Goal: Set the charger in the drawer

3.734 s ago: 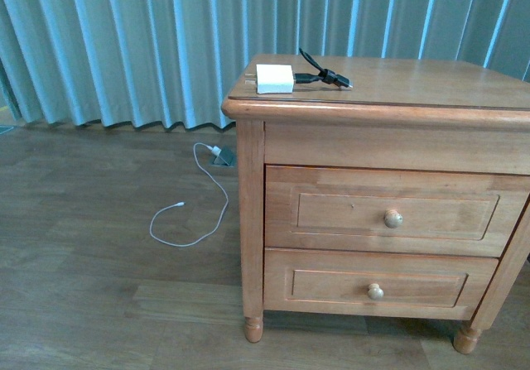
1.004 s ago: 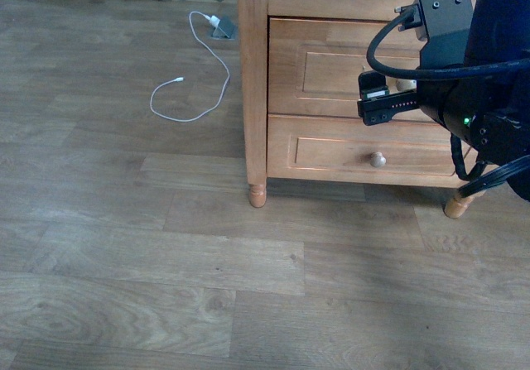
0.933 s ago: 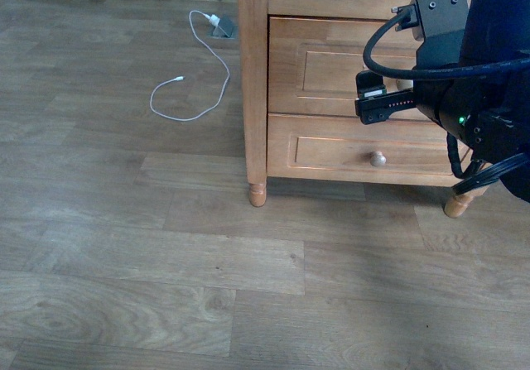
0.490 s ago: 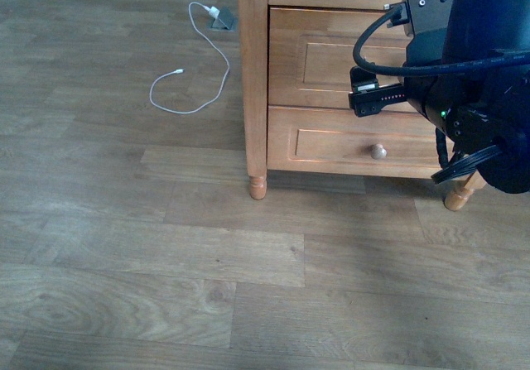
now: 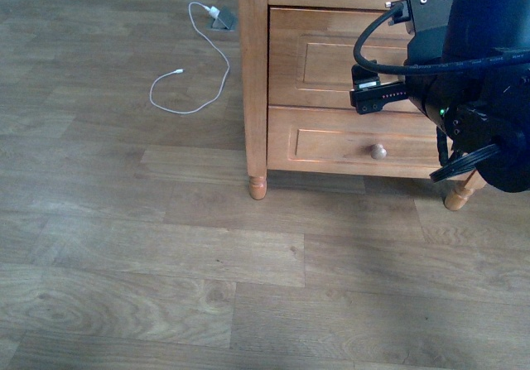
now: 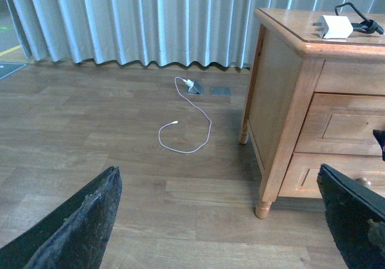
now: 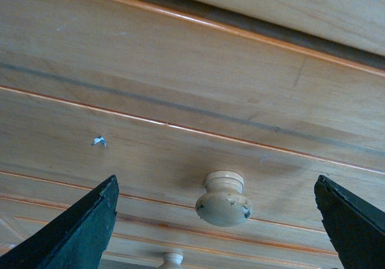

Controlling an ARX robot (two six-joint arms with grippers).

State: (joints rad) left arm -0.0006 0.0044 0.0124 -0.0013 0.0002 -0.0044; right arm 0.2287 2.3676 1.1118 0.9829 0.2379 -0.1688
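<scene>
Charger [image 6: 335,26] flat atop nightstand [image 6: 287,23], long axis along its front edge

No text, brand, number or sign can be read in any view. Front view: a row of small reddish marks on the black bracket [image 5: 383,98] of the right arm [image 5: 484,64], possibly a printed scale, too fine to read. Left wrist view: a yellow stripe [image 6: 10,50] painted on the floor [image 6: 120,160] beside the curtain [image 6: 120,22], without characters. Right wrist view: the drawer [image 7: 150,100] front, bare wood
</scene>
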